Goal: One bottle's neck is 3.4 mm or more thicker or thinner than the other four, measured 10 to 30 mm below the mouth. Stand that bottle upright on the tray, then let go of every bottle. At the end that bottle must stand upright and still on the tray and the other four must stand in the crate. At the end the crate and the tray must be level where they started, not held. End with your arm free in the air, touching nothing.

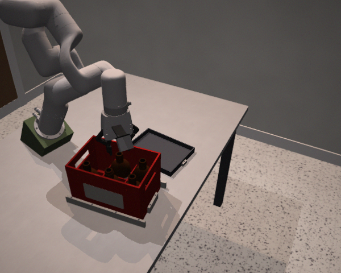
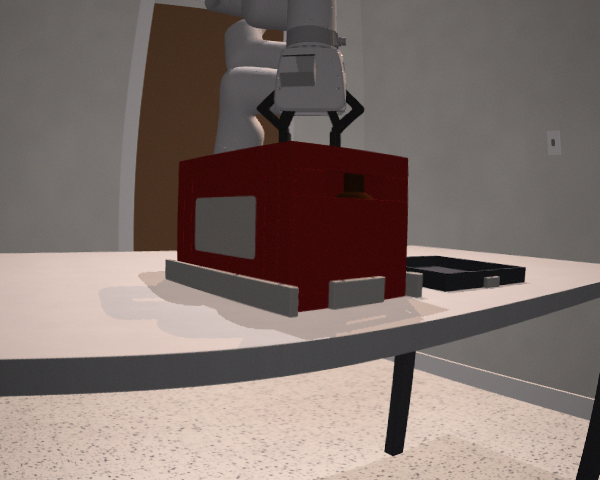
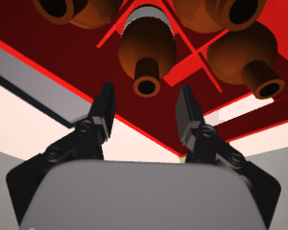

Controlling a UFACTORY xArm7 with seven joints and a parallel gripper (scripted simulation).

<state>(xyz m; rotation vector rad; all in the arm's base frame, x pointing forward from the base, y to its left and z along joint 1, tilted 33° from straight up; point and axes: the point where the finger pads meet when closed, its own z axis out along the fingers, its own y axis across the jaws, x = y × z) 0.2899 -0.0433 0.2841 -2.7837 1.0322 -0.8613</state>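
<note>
The claw (image 1: 121,147) (image 2: 310,139) (image 3: 146,96) is open, its two fingers standing apart with nothing gripped between them. It points downward at the rear part of the red crate (image 1: 103,173) (image 2: 341,248) (image 3: 154,133), and in the exterior view the lower ends of the fingers are hidden behind the crate's upper edge. The crate sits upright on the tabletop (image 1: 211,112) (image 2: 57,320) and contains all five brown bottles, mouths up, with red dividers (image 3: 212,79) between them. In the top view, the centre bottle (image 1: 120,167) (image 3: 146,53) is the one nearest the claw; in the wrist view its mouth appears just beyond the gap between the fingertips. The other four are the left bottle (image 1: 86,166), the front middle bottle (image 1: 108,172), the front right bottle (image 1: 132,178) and the rear right bottle (image 1: 142,165). Which neck differs in thickness cannot be told from these views. Grey rails (image 1: 105,211) (image 2: 230,286) are located along the foot of the crate. The black-rimmed tray (image 1: 171,173) (image 2: 471,280) (image 3: 34,102) lies level on the tabletop beside the crate, near it and bearing no bottle. A small light block (image 1: 184,162) (image 2: 491,281) is positioned at the tray's outer side. The arm's base is mounted on a green wedge block (image 1: 43,149).
</note>
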